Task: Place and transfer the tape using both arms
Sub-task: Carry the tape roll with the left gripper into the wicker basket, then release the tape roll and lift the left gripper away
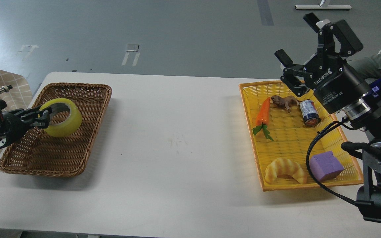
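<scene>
Holding the tape (61, 117) up over the wicker basket (88, 96), the left gripper (46, 118) has its fingers pinched on the roll's wall, one seemingly inside the core, so the pick from the basket looks done while the handover and final placing are, I'd guess, still ahead. Far across the table (177, 132) from the basket, the right gripper (301, 43) hovers above the yellow tray (247, 109), fingers spread wide and empty, touching nothing.

A robotics lab or test hall is suggested: a plain white rectangular surface (177, 132) is set on a wide grey painted floor (144, 33) marked with pale tape strips (132, 48).
</scene>
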Tool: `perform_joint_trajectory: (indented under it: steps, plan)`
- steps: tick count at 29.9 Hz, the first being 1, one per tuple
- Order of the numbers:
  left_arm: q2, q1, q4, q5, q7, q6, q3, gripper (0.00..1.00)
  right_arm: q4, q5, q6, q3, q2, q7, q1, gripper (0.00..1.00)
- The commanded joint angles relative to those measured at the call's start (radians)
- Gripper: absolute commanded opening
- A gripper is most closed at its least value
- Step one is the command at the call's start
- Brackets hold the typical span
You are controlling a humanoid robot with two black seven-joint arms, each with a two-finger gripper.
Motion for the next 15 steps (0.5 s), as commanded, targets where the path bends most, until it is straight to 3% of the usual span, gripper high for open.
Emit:
perform_joint_trajectory:
  steps: [1,4,13,15]
  plan:
    - [0.000,0.001,0.007,-0.001,-0.037,0.004,0.001,0.44,-0.001,-0.001,0.000,0.001,0.000,0.000,0.002,1.00]
    - [0.000,0.006,0.011,-0.004,-0.042,0.004,0.013,0.57,-0.001,-0.001,0.000,0.000,0.000,0.000,-0.001,1.00]
    - [0.001,0.006,0.009,-0.047,-0.047,0.011,0.030,0.78,-0.001,-0.001,0.000,0.000,0.000,0.000,0.000,1.00]
    - [0.001,-0.005,0.009,-0.098,-0.074,0.011,0.028,0.82,-0.001,-0.001,0.000,0.001,0.000,0.000,0.002,1.00]
